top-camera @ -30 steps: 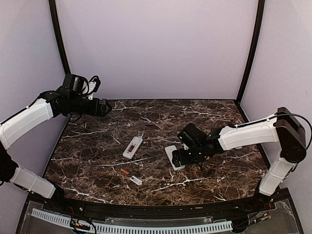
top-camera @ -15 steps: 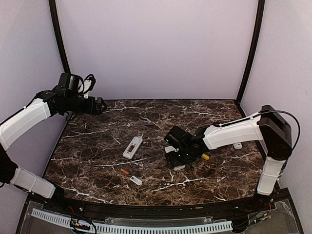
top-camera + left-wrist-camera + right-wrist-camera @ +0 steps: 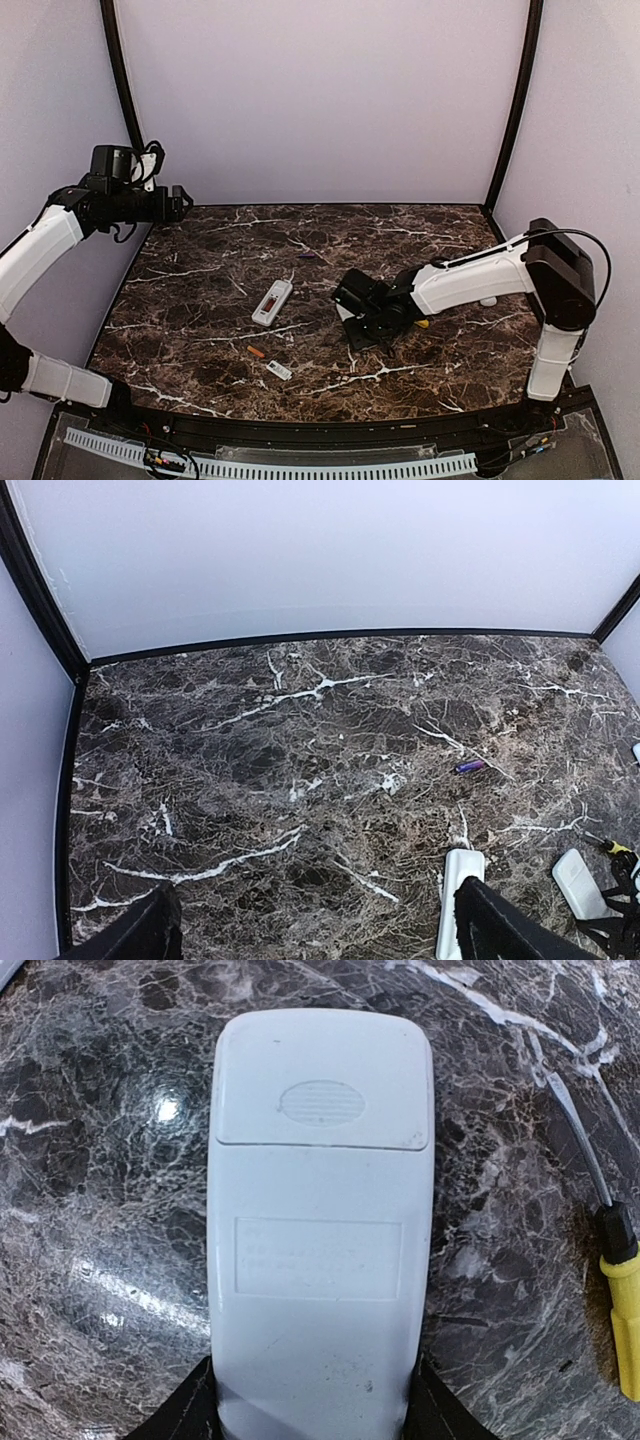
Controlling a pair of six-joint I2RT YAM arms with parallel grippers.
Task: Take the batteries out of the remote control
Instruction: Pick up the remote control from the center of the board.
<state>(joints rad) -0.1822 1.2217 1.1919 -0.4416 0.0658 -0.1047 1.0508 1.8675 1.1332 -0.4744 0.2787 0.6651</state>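
- table (image 3: 200,300): dark brown marble, white veins
- remote (image 3: 320,1260), right: plain white
- battery (image 3: 256,351), near left: orange
- screwdriver (image 3: 625,1320) handle: yellow
- small far cylinder (image 3: 469,766): purple

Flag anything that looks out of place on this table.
One orange battery lies loose on the marble table, near a small white item with dark markings. The nearby white device lies closed, red window face up. A small purple item sits alone farther back.

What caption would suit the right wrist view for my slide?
Right gripper flanking a white remote, back up, cover on; a screwdriver lies beside it on the table.
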